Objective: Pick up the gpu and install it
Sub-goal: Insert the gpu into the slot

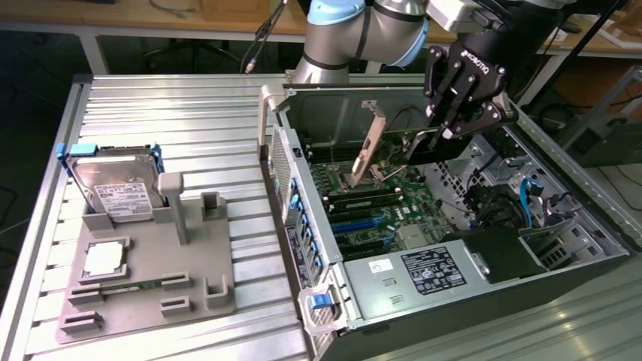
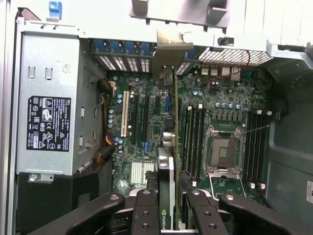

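The black two-fingered gripper (image 1: pixel 449 134) (image 2: pixel 170 208), lettered ROBOTIQ, is partly closed, clamping the thin green circuit-board gpu (image 1: pixel 401 154) (image 2: pixel 166 166) with black cooler and silver end bracket, held edge-down over the green motherboard (image 2: pixel 146 117) inside the open grey computer case (image 1: pixel 592 293); the cooler reads NVIDIA

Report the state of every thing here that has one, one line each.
Claw: shut on the graphics card.
Graphics card: gripped, tilted, down inside the case over the motherboard.
Computer case: lying on its side, open on top.
Hard drive: standing on edge in the grey holder, at the exterior view's left.
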Controlling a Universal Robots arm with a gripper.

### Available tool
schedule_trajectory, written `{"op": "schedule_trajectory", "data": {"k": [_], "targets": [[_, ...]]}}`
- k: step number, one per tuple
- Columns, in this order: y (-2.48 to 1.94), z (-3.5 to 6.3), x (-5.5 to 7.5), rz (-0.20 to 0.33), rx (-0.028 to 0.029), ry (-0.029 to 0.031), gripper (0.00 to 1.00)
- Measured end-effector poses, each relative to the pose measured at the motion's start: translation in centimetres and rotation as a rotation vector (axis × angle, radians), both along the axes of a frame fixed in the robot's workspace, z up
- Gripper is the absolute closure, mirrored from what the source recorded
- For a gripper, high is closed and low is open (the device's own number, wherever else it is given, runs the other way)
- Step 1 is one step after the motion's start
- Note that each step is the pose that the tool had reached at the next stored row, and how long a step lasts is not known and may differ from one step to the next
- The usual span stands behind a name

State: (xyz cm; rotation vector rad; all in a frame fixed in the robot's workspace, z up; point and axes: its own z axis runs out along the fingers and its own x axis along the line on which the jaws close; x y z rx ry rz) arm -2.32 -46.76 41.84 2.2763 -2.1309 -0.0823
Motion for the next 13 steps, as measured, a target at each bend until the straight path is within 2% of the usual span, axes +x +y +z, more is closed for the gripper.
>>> {"op": "schedule_trajectory", "data": {"k": [13], "targets": [[0.0, -0.23, 0.0, 0.0, 0.0001, -0.0001, 0.73]]}}
